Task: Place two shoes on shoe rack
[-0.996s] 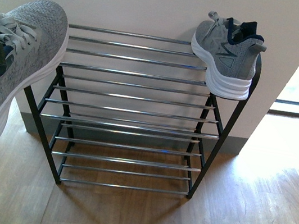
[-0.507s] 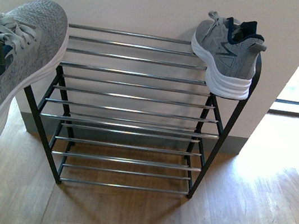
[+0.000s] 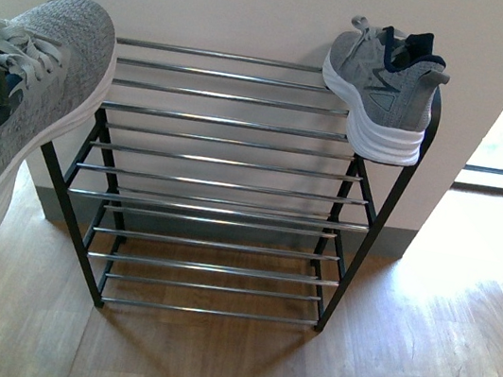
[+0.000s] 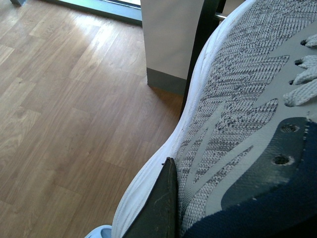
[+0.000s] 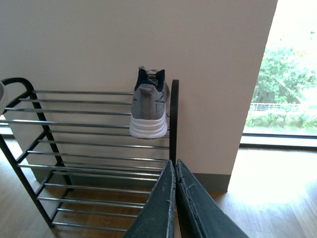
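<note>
The left gripper (image 4: 171, 191) clamped a sneaker (image 3: 18, 104) at the rack's (image 3: 223, 184) left end; the right gripper (image 5: 175, 164) was pressed together, empty.

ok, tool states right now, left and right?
Left tool: closed on a sneaker.
Right tool: closed, holding nothing.

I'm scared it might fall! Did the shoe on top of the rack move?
No. The grey shoe sits at the same spot as before, at the right end of the top shelf of the shoe rack.
</note>
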Controlling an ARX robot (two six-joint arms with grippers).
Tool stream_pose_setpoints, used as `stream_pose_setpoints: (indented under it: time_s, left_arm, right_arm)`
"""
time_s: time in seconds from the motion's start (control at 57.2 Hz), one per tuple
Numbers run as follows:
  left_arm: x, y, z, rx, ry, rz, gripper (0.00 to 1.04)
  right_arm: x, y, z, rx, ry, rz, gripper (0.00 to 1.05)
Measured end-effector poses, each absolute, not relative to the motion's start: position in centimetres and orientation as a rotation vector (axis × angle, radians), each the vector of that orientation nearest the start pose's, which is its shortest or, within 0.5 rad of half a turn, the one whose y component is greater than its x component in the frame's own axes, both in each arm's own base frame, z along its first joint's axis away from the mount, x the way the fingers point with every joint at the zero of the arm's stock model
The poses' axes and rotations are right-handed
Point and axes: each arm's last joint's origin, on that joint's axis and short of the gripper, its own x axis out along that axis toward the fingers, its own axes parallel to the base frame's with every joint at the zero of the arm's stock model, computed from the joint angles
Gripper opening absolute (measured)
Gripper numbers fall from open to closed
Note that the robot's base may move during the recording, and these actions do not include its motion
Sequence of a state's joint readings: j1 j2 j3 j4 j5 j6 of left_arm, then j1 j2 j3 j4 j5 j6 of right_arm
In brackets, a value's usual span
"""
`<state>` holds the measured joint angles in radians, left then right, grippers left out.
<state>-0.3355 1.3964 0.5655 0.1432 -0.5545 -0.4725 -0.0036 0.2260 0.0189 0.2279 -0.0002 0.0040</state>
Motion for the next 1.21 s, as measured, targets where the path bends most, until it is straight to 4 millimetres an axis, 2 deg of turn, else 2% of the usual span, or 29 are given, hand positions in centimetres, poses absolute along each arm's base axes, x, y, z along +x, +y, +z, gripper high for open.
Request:
stream_pose_setpoints:
  time_s: [0.21, 0.349, 0.769, 0.978, 1.205]
  left_arm:
    - [24.6, -7.0, 16.4, -0.159, 0.554, 0.349, 0.01]
    - [24.6, -7.0, 16.5, -0.159, 0.553, 0.35, 0.01]
    - [24.6, -7.0, 16.4, -0.158, 0.553, 0.351, 0.01]
    - [24.6, -7.0, 16.4, -0.158, 0.553, 0.35, 0.01]
    - [24.6, -7.0, 16.4, -0.161, 0.55, 0.34, 0.01]
  right_arm:
    - [10.8, 0.0, 17.3, 0.004, -0.02, -0.003, 0.01]
    - [9.7, 0.0, 17.0, 0.004, -0.012, -0.005, 0.01]
    - [9.7, 0.0, 17.0, 0.003, -0.016, -0.003, 0.02]
    - [9.7, 0.0, 17.0, 0.003, -0.016, -0.003, 0.4]
    - [9.7, 0.0, 17.0, 0.003, -0.016, -0.003, 0.75]
